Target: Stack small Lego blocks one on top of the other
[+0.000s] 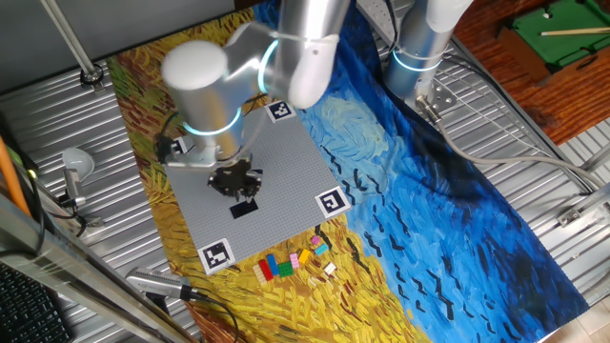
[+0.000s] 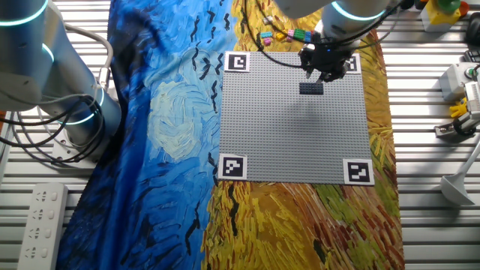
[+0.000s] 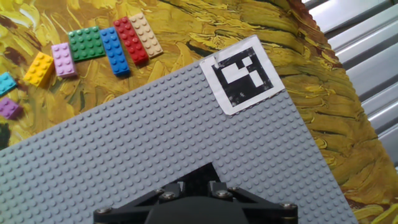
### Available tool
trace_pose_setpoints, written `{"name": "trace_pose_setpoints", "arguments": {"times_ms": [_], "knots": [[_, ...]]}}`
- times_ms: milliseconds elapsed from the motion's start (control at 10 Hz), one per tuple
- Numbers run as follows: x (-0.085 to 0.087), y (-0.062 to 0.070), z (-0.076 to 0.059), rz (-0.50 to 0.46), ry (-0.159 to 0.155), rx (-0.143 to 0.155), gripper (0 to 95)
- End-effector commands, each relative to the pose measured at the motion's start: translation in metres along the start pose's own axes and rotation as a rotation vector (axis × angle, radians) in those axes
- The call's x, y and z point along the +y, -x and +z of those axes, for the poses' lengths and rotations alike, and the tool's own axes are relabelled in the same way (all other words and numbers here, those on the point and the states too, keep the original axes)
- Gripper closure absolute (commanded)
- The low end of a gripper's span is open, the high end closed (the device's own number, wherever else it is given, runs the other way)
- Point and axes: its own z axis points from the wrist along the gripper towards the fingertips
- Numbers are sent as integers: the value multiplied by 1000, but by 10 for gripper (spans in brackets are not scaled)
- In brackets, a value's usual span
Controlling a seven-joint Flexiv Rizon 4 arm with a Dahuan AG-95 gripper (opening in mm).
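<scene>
I find the task barely begun. One flat black block [image 2: 311, 88] lies on the grey baseplate [image 2: 292, 142], apart from the others. It looks seated on the studs, though I cannot confirm that it is pressed home. Nothing is stacked on it.

The remaining small blocks lie off the baseplate on the painted cloth [image 3: 186, 25] that covers the surface, just beyond the plate's edge. In the hand view I count a row lying side by side and touching or nearly so: a yellow block [image 3: 38, 68], a pink block [image 3: 63, 59], a green block [image 3: 86, 42], a blue block [image 3: 114, 51], a red block [image 3: 130, 40] and a cream block [image 3: 146, 35]. Two more, a cyan block [image 3: 6, 82] and a purple block [image 3: 9, 108], lie at the frame's left margin, partly cut off. All are single and flat; none rests on another.

The gripper [image 2: 325, 69] hangs over the baseplate directly above the black block. Its fingers are slightly parted: in both fixed views they are a dark mass, but the hand view shows their tips a little apart at the bottom edge. Nothing shows held in it.

In my judgement every stacking step remains: fetch a loose block from the row, carry it to the black one, press it on, then repeat.
</scene>
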Motion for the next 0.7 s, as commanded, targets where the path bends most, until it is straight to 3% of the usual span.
{"name": "trace_pose_setpoints", "arguments": {"times_ms": [100, 400, 700], "knots": [[1, -1, -1, 29, -30, 27, 760], [1, -1, -1, 15, -62, 17, 760], [1, -2, -1, 125, -138, -19, 760]]}}
